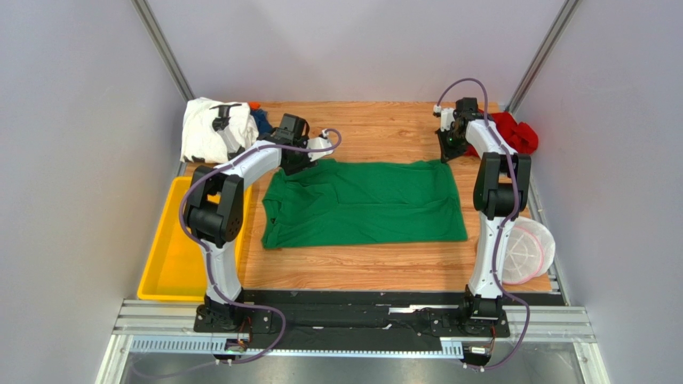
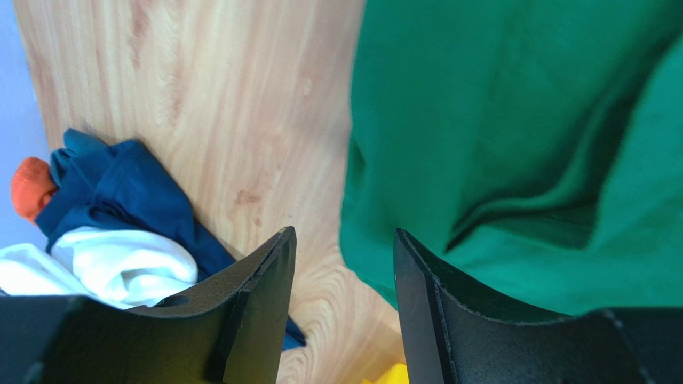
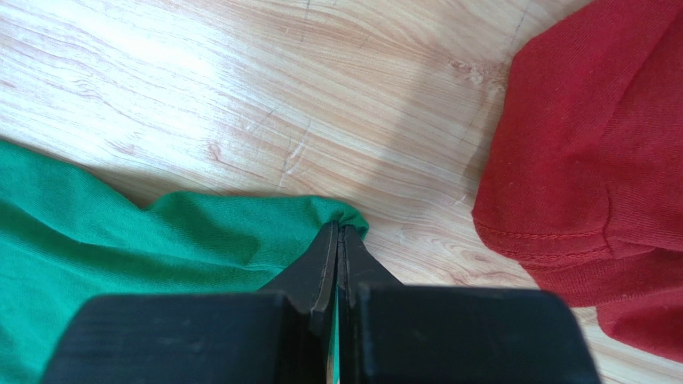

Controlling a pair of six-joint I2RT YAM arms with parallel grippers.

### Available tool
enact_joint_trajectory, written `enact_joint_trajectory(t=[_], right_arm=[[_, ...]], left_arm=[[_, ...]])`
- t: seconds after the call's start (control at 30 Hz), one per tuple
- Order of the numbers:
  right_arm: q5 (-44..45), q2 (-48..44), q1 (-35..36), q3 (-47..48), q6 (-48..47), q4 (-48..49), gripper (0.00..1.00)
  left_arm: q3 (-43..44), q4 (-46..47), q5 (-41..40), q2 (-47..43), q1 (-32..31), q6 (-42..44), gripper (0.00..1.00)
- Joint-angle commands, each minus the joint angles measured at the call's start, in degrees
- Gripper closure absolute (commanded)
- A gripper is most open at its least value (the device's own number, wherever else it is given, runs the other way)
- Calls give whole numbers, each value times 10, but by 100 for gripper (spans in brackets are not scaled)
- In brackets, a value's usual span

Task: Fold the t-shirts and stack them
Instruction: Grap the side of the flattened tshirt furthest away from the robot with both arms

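Note:
The green t-shirt (image 1: pixel 365 204) lies spread across the middle of the table. My right gripper (image 3: pixel 341 228) is shut on its far right corner, with green cloth (image 3: pixel 120 240) pinched between the pads; in the top view this gripper (image 1: pixel 447 152) stands at that corner. My left gripper (image 2: pixel 343 232) is open just above the wood at the shirt's far left edge (image 2: pixel 513 136), with nothing between its fingers. The white t-shirt (image 1: pixel 208 128) and dark blue t-shirt (image 1: pixel 262 122) are heaped at the far left. The red t-shirt (image 1: pixel 513 132) is bunched at the far right.
A yellow tray (image 1: pixel 172 256) sits along the left table edge. A round mesh basket (image 1: pixel 529 248) stands at the near right beside the right arm. A small orange cloth (image 2: pixel 30 188) peeks from the blue shirt (image 2: pixel 120 188). Grey walls close in on both sides.

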Motion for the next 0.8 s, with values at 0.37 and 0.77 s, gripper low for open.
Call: enact_joint_trajectory(t=[0.37,0.77], right_arm=[[2,-41,-4,-43,-17,-3,100],[2,-45,-5,-63,-25,2,100]], left_arm=[[124,-79,80,53,25,-6,43],[181,-155,117,113,53,5,41]])
